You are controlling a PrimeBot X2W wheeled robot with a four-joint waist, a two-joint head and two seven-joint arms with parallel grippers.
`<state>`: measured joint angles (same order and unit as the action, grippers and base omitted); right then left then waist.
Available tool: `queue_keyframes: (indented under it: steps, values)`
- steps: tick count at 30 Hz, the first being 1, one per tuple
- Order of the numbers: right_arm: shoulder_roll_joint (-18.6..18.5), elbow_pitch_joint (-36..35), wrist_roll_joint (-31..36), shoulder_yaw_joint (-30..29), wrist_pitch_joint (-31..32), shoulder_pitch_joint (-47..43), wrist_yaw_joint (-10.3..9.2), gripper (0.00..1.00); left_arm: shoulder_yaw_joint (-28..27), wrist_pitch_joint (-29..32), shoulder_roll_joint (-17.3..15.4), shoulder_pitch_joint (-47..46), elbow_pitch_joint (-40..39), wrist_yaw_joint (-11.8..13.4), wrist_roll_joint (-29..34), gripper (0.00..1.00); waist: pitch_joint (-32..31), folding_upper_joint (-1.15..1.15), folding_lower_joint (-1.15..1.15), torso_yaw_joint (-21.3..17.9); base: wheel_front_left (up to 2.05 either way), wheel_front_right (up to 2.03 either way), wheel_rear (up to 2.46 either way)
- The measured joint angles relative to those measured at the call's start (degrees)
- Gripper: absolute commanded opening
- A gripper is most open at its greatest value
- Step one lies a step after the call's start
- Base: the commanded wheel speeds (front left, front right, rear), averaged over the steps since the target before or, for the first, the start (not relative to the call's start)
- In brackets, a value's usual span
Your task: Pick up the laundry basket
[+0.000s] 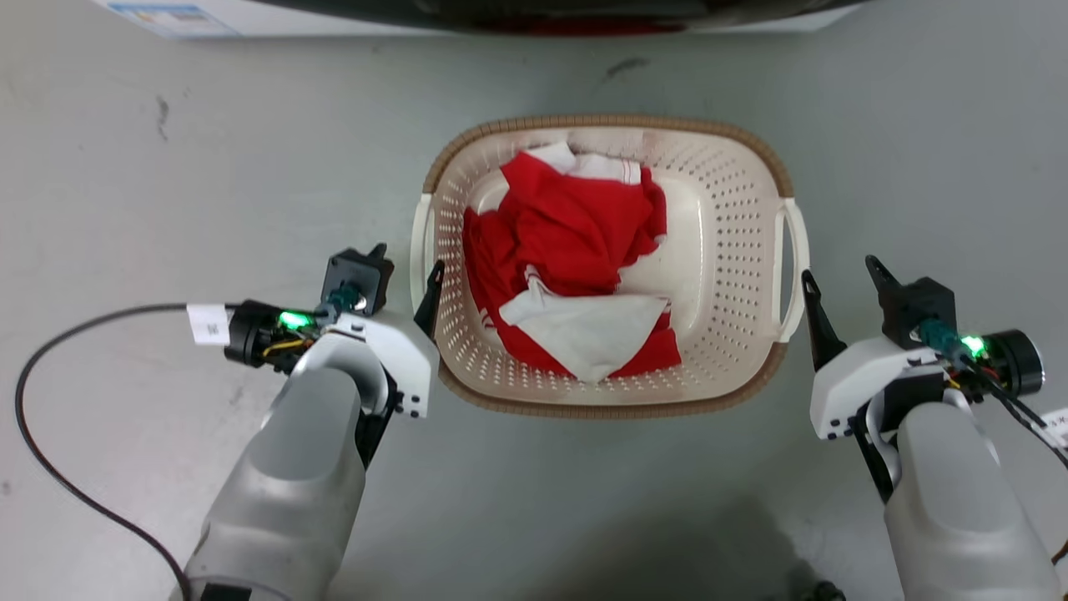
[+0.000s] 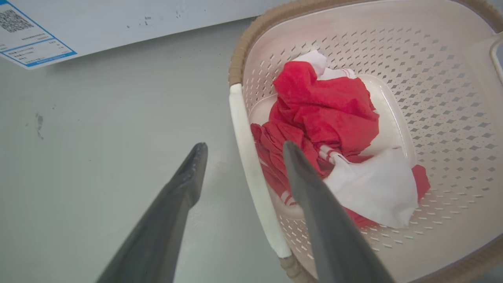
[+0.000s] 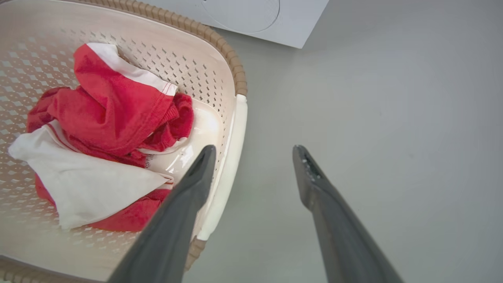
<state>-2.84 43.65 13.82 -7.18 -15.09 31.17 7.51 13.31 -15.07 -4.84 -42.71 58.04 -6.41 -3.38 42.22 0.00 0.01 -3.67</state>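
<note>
The laundry basket (image 1: 755, 250) sits on the gray floor (image 1: 209, 184), in the middle of the head view. It is just in front of a white machine (image 1: 192, 15) at the top edge. Inside the basket lies a bunch of red and white clothes (image 1: 576, 250). The left gripper (image 1: 408, 259) is at the basket's left side, and its two fingers are wide apart. In the left wrist view the white left handle (image 2: 251, 169) runs between them. One finger is over the floor and the other is over the inside of the basket. The right gripper (image 1: 838, 267) is at the basket's right side, with its fingers apart too. In the right wrist view the right handle (image 3: 230, 165) runs between them in the same way. It is hard to tell if any finger touches a handle. A black cable (image 1: 50, 467) curves away from the left wrist.
</note>
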Motion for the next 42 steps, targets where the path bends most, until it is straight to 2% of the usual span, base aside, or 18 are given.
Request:
queue_keyframes:
  steps: [8,20,21,22,23,24,25,29,33,42]
  values:
    - [0.00,6.14,1.92,-0.02,0.01,5.33,0.00,1.00,1.57,-0.01,0.07,-5.62,6.05,-0.53,-0.49,1.00,4.75,0.00,0.00,0.07,0.00,0.00,0.00]
    - [-0.01,13.22,3.87,-0.71,0.01,10.89,0.00,1.00,4.53,-0.01,0.35,-10.82,12.30,-0.93,-1.08,1.00,8.14,0.00,0.00,0.28,0.00,0.00,0.00]
    - [0.00,13.70,3.86,-0.68,0.01,11.17,0.00,0.96,4.74,-0.01,0.38,-11.10,12.63,-0.96,-1.26,1.00,8.37,0.00,0.00,0.33,0.00,0.00,0.00]
    - [0.01,13.81,3.85,-0.69,0.00,11.35,0.00,0.18,4.90,-0.01,0.43,-11.39,12.93,-0.98,-1.44,1.00,8.58,0.00,-0.01,0.37,0.00,0.00,0.00]
    - [0.00,13.97,3.88,-0.69,0.01,11.54,0.00,0.00,5.36,-0.01,0.52,-11.59,13.27,-0.98,-1.45,0.47,8.76,0.00,0.00,0.39,0.00,0.00,0.00]
    - [0.00,14.24,3.87,-0.68,0.00,11.79,0.00,0.00,5.82,-0.02,0.59,-11.71,13.59,-0.98,-1.46,0.07,8.91,0.00,0.00,0.41,0.00,0.00,0.00]
    - [-0.01,14.45,3.81,-0.57,0.00,12.05,0.00,0.00,6.28,-0.07,0.68,-11.79,13.83,-0.99,-1.65,0.00,9.03,0.00,0.00,0.45,0.00,0.00,0.00]
    - [0.27,14.86,3.78,-0.18,-0.07,12.37,0.04,0.00,8.11,0.19,1.80,-11.88,14.41,-0.91,-3.50,0.00,8.97,0.00,-0.01,0.53,0.00,0.00,0.00]
    - [0.55,16.17,3.81,-0.03,-0.01,12.27,0.04,0.00,9.66,0.34,1.60,-11.84,14.97,-0.90,-5.17,0.00,7.83,0.00,-0.01,0.79,0.00,0.00,0.00]
    - [0.49,20.94,3.52,1.25,-0.01,10.90,0.04,0.00,12.84,2.23,1.72,-8.43,15.51,-0.83,-9.76,0.00,1.39,0.00,-0.01,1.32,0.00,0.00,0.00]
